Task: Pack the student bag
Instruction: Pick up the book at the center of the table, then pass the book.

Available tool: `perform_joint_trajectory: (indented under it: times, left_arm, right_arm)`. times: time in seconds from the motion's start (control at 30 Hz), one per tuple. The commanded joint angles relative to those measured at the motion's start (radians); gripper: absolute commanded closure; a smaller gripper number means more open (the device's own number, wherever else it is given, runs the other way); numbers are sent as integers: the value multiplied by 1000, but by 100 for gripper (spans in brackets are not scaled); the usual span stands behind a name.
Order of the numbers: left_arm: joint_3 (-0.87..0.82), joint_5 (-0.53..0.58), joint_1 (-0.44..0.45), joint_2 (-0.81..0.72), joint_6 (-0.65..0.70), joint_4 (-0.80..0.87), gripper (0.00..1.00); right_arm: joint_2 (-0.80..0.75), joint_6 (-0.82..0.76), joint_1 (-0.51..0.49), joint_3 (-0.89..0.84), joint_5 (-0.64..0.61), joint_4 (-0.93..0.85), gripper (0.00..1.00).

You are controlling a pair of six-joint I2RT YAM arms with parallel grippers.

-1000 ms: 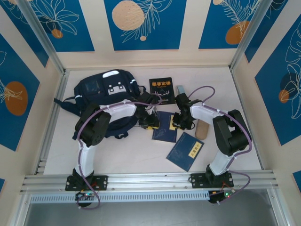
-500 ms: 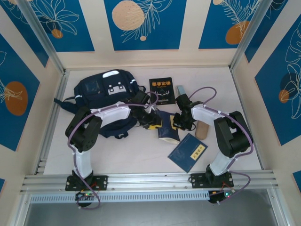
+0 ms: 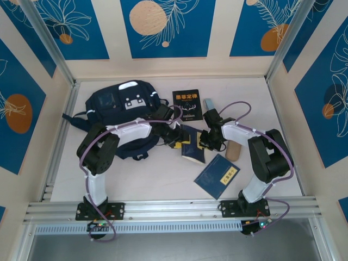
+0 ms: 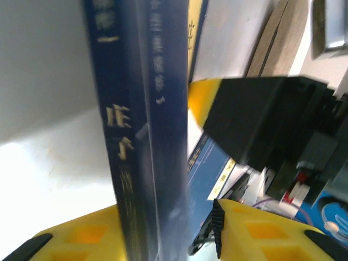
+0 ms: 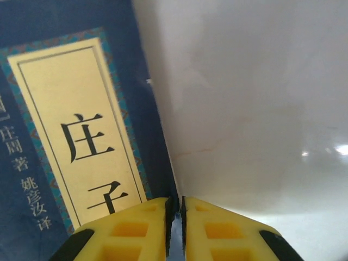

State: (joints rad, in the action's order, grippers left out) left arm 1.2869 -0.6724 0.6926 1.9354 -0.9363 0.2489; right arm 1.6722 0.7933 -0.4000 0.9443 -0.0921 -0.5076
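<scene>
The student bag (image 3: 117, 106) lies near the held navy book (image 3: 191, 151) — right hand (image 5: 175, 223) pinching its edge, left hand (image 4: 168, 234) slack around it, likely for handover.

The pale table (image 3: 152, 174) carries the student bag (image 3: 117, 106) at its back left, a black book (image 3: 187, 103) with gold lettering just right of it, a small grey-blue thing (image 3: 208, 103) beside that, a tan oblong thing (image 3: 233, 149) further right, and a navy book (image 3: 216, 175) lying flat near the front

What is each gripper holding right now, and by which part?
The right gripper pinches the navy book by its cover edge. The left gripper straddles its spine with a gap on one side, not clamping.
</scene>
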Motion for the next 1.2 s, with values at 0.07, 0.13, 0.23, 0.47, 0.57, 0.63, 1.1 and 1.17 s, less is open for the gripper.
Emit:
perform_joint_trajectory:
  times: [0.07,0.13,0.23,0.47,0.57,0.63,1.1,1.17]
  left_arm:
    - [-34,15,16,31,-102,-140,60]
    - [-37,22,16,28,-103,-145,62]
    - [-18,66,14,13,-49,-76,68]
    - [5,142,4,-45,72,58,94]
    - [9,164,-4,-98,113,93,100]
    - [11,184,-10,-144,133,117,100]
    - [10,405,-123,-464,-85,17,100]
    - [8,447,-126,-489,-138,-32,100]
  right_arm:
    - [39,24,-22,-44,86,29,83]
    - [39,25,-24,-44,87,29,83]
    - [34,24,-23,-42,80,27,83]
    - [-67,21,-17,-30,59,6,76]
    - [-164,24,-4,-36,92,33,65]
    - [-228,37,9,-46,133,68,55]
    - [-454,597,63,-254,502,808,7]
    - [-417,695,54,-260,542,928,5]
